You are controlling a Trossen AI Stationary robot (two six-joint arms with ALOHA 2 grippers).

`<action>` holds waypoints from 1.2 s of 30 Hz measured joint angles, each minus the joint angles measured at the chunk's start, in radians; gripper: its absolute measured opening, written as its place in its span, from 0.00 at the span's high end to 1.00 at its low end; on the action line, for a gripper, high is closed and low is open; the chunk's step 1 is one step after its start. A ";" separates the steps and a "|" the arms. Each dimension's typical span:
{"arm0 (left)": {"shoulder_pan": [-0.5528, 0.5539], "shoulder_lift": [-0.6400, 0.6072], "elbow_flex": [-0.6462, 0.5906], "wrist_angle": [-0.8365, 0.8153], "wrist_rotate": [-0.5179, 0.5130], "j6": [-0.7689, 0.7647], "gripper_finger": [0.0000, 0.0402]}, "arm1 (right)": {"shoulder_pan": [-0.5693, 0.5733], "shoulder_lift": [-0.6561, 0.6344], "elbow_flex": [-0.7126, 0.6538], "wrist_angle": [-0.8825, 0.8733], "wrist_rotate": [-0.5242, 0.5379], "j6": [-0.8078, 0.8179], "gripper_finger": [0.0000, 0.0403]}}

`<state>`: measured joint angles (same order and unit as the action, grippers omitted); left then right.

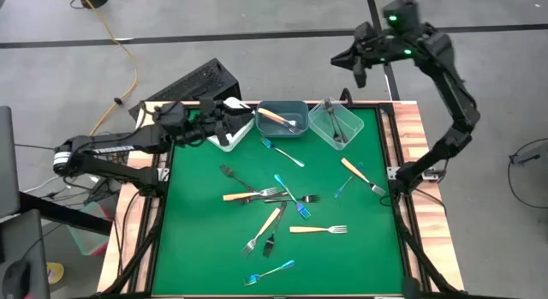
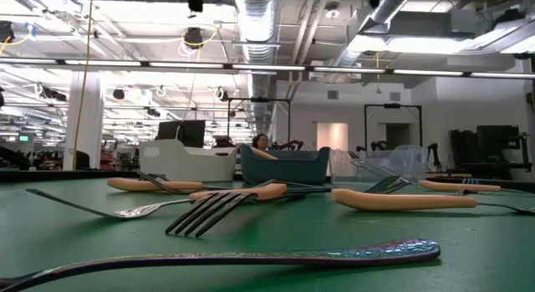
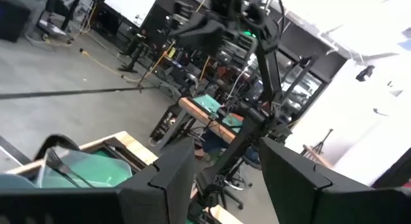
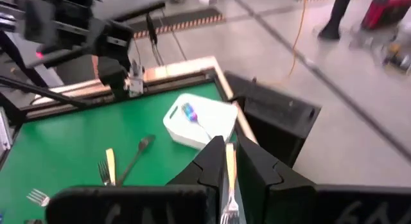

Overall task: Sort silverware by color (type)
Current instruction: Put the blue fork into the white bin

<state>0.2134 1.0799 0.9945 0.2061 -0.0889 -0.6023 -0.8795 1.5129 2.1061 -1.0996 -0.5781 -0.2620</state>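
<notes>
Most of the silverware lies loose on the green mat, on the near side of the grey-blue bin. A blue-handled fork is the piece most distant from that bin, close to the mat's near edge. Orange, black and blue handles lie mixed, some crossing, between it and the bin. 1 orange-handled piece is inside the grey-blue bin itself. Just left of this bin stands the white bin, with 1 blue piece in it. The left gripper hangs over the white bin, its fingers apart and with nothing between them. Just right of the grey-blue bin the clear bin holds black-handled pieces. Beyond the grey-blue bin and to its right, past the table's far edge, the right gripper is raised, its fingers nearly closed with nothing between them.
</notes>
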 joint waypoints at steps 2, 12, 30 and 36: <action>0.000 -0.010 0.036 -0.052 -0.001 0.027 0.60 | 0.000 -0.039 0.002 -0.001 -0.001 -0.004 0.86; -0.048 -0.020 0.192 -0.356 0.079 0.152 0.60 | 0.068 -0.152 0.002 -0.180 -0.003 -0.064 0.86; -0.249 -0.020 0.221 -0.708 0.166 0.173 0.60 | 0.421 -0.176 -0.120 -0.427 0.054 0.201 0.86; -0.325 -0.036 0.221 -0.752 0.235 0.151 0.60 | 0.627 -0.192 -0.327 -0.293 0.229 0.447 0.86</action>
<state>-0.1111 1.0437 1.2152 -0.5455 0.1460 -0.4518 -0.2524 1.3209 1.7793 -1.3928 -0.3491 0.1848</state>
